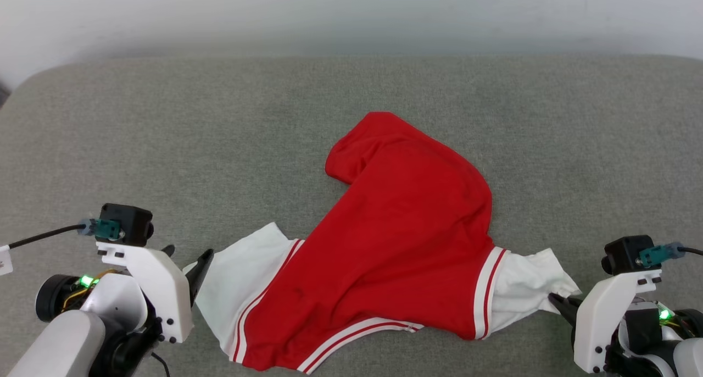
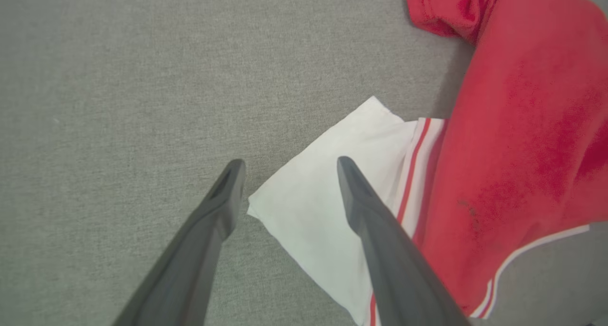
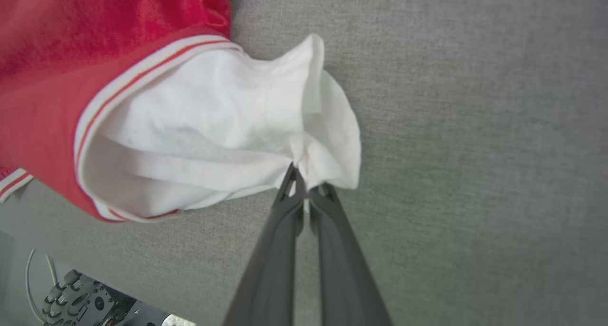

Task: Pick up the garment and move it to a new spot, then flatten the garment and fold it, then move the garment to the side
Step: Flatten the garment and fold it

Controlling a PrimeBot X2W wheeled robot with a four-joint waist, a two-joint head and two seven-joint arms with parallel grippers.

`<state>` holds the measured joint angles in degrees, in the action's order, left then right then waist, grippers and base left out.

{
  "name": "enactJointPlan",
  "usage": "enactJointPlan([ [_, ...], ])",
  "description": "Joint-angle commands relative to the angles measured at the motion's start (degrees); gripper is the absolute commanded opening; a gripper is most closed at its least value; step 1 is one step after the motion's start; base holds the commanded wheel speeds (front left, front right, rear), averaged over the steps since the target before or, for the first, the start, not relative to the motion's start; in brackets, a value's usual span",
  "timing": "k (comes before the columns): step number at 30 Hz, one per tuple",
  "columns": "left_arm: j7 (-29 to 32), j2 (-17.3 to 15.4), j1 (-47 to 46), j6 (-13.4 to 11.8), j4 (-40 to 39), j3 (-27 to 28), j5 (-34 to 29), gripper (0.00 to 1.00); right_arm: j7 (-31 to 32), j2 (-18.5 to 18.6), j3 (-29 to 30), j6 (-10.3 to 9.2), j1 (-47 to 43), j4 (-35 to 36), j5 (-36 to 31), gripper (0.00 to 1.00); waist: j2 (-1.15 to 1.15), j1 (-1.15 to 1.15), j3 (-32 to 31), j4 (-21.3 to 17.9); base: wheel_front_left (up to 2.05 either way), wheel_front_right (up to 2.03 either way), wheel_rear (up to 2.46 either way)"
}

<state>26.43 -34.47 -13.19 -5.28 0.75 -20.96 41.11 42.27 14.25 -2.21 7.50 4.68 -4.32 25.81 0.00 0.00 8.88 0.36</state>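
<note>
While a red T-shirt lies rumpled across the middle of a grey, fabric-covered tabletop, the robot's two arms flank it at the near edge of the head view. The shirt's red body stretches away from the robot and bunches into a rounded fold at its far end. Red-and-white striped trim runs along its near edge and borders both white sleeves.

On the robot's right, the right gripper has its jaws pressed together on the outer corner of the right-hand sleeve. The right wrist view shows the two dark tips of the right gripper pinching a gathered tuck of white cloth, with the right-hand sleeve puffed open and creased behind it.

On the robot's left, the left gripper sits at the outer edge of the left-hand sleeve with its jaws spread wide and nothing between them held. In the left wrist view, the left gripper straddles the corner of the flat left-hand sleeve: one finger is over bare grey fabric just beside the cloth, the other over the white sleeve near its striped band. The tips are held above the surface, not touching it.
</note>
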Motion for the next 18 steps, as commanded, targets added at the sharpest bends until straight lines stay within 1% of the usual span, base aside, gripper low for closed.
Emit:
enactJointPlan([
  [1, 2.5, -0.7, -0.3, 0.0, 0.5, -0.1, 1.3, 1.0, -0.1, -0.5, 0.1, -0.02, 1.0, 0.8, -0.4, 0.0, 0.0, 0.0, 2.4, -1.5, 0.0, 0.0, 0.0],
  [6, 9.0, -2.3, 1.1, -1.5, 3.0, 0.1, 4.3, 1.0, -0.3, -1.6, 0.1, -0.02, 1.6, 2.3, -1.0, 0.0, 0.0, 0.0, 5.6, -2.7, 0.0, 0.0, 0.0],
  [8, 11.1, -2.1, 1.5, -2.1, 4.3, -0.3, 5.2, 1.0, -0.5, -2.1, 0.1, -0.02, 1.8, 2.5, -1.2, 0.0, 0.0, 0.0, 6.4, -3.0, 0.0, 0.0, 0.0],
  [10, 12.7, -1.3, 2.0, -2.1, 5.8, -1.0, 6.3, 1.0, -0.5, -2.4, 0.0, -0.02, 2.1, 2.4, -1.1, 0.0, 0.0, 0.0, 6.9, -3.2, 0.0, 0.0, 0.0],
  [12, 13.7, -0.3, 2.2, -1.6, 7.3, -2.1, 6.9, 1.0, -0.8, -2.5, 0.0, -0.03, 2.5, 2.3, -1.3, 0.0, 0.0, 0.0, 7.2, -3.2, 0.0, 0.0, 0.0],
  [13, 14.1, 0.6, 2.3, -1.2, 7.9, -2.5, 7.7, 0.96, -1.1, -2.5, -0.1, -0.02, 2.6, 2.2, -1.3, 0.0, 0.0, 0.0, 7.2, -3.3, 0.0, 0.0, 0.0],
  [14, 14.2, 1.3, 2.3, -0.8, 8.5, -2.9, 8.1, 0.57, -1.4, -2.5, 0.0, -0.02, 2.7, 2.2, -1.3, 0.0, 0.0, 0.0, 7.2, -3.3, 0.0, 0.0, 0.0],
  [15, 14.2, 2.0, 2.0, -0.3, 9.0, -3.3, 8.3, 0.37, -1.5, -2.5, 0.0, -0.02, 2.7, 2.0, -1.3, 0.0, 0.0, 0.0, 7.2, -3.3, 0.0, 0.0, 0.0],
  [16, 13.9, 2.7, 1.7, 0.2, 9.3, -3.5, 8.7, 0.0, -1.8, -2.5, 0.1, -0.02, 2.7, 1.9, -1.3, 0.0, 0.0, 0.0, 7.0, -3.3, 0.0, 0.0, 0.0],
  [18, 13.1, 3.4, 1.2, 1.0, 10.0, -3.8, 8.6, 0.0, -2.4, -2.3, 0.5, -0.03, 2.7, 1.8, -1.5, 0.0, 0.0, 0.0, 6.4, -3.2, 0.0, 0.0, 0.0],
])
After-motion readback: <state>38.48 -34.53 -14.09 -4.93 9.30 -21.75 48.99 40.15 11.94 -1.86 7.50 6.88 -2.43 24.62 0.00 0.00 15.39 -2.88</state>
